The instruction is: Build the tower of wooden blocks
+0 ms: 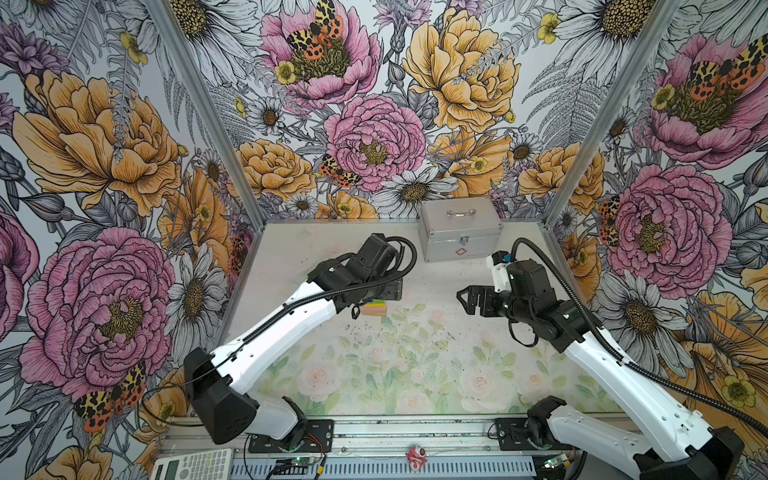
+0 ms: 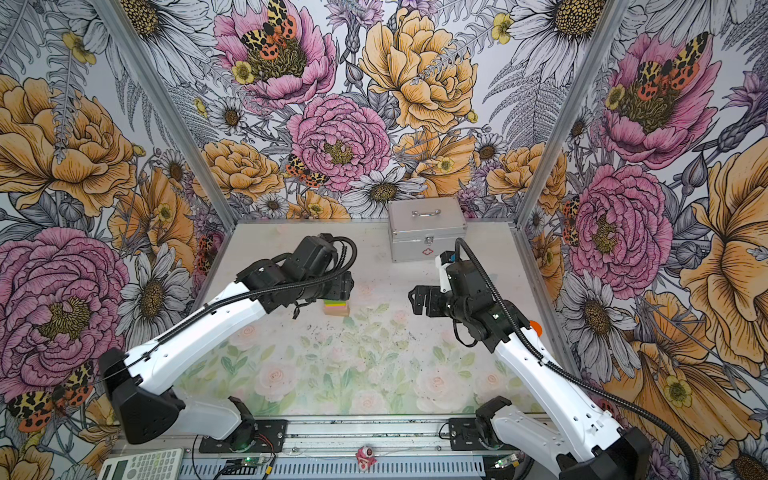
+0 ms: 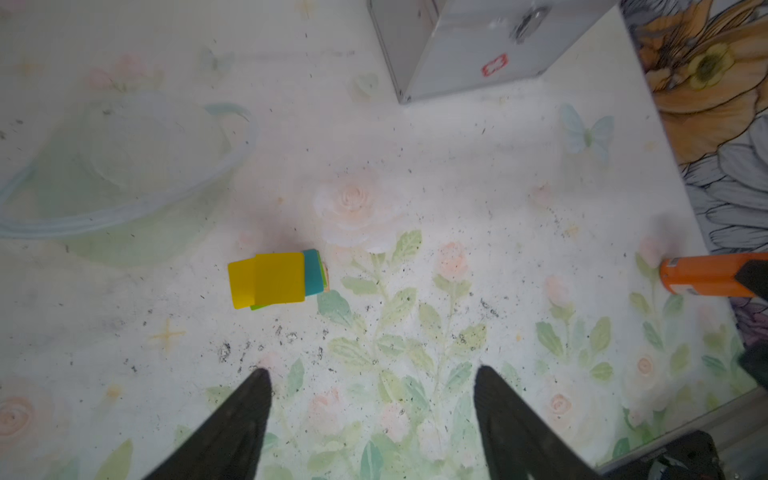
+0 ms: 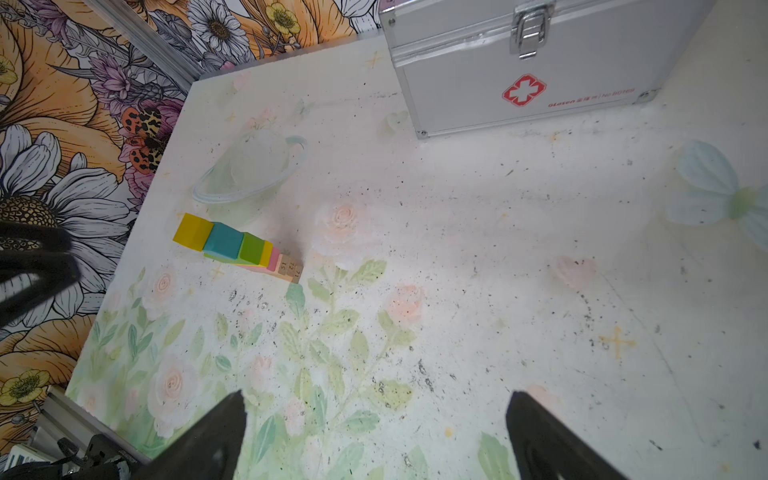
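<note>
We find the tower (image 1: 374, 309) standing on the table (image 1: 415, 357), left of centre, with the left gripper (image 3: 370, 374) above it. The case (image 1: 459, 232) sits at the far edge, right of centre — well apart from the tower. The right gripper (image 1: 460, 300) hangs right of the tower, nearer to us than the case.

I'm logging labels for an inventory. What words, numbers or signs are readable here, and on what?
Red cross sign, no words: front of the silver case.
"GLosen", blurred characters, then "No.B0169" (digits uncertain): red print beside that sign.
"51", "72", "17" (small, uncertain): end faces of the tan blocks.
Calculator keys: too small to read.
</note>
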Motion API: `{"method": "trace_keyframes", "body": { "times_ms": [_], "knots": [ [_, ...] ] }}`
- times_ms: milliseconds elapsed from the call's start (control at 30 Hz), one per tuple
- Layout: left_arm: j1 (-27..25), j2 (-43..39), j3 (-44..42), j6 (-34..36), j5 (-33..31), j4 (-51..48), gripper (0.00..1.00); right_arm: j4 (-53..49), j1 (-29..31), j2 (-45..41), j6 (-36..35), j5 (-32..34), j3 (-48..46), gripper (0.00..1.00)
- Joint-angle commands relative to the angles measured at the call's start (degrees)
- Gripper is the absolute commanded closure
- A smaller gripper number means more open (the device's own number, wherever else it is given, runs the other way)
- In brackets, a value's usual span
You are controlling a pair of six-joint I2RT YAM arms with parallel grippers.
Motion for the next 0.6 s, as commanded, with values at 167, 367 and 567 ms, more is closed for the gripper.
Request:
{"method": "trace_keyframes", "body": {
  "times_ms": [167, 367, 567],
  "knots": [
    [12.44, -19.00, -11.14, 5.09, -11.74, 4.70, 0.01, -2.96, -3.79, -1.15, -2.98, 10.51, 3.90, 0.00],
    [21.30, -27.75, -31.05, 6.32, -21.59, 21.12, 0.01, -0.32, -10.70, 2.70, -3.76, 15.98, 1.33, 0.00],
    [26.37, -32.55, -43.88, 4.95, -24.09, 37.24, 0.01, 4.56, -12.36, 4.19, -3.69, 20.85, -1.00, 0.00]
  ]
}}
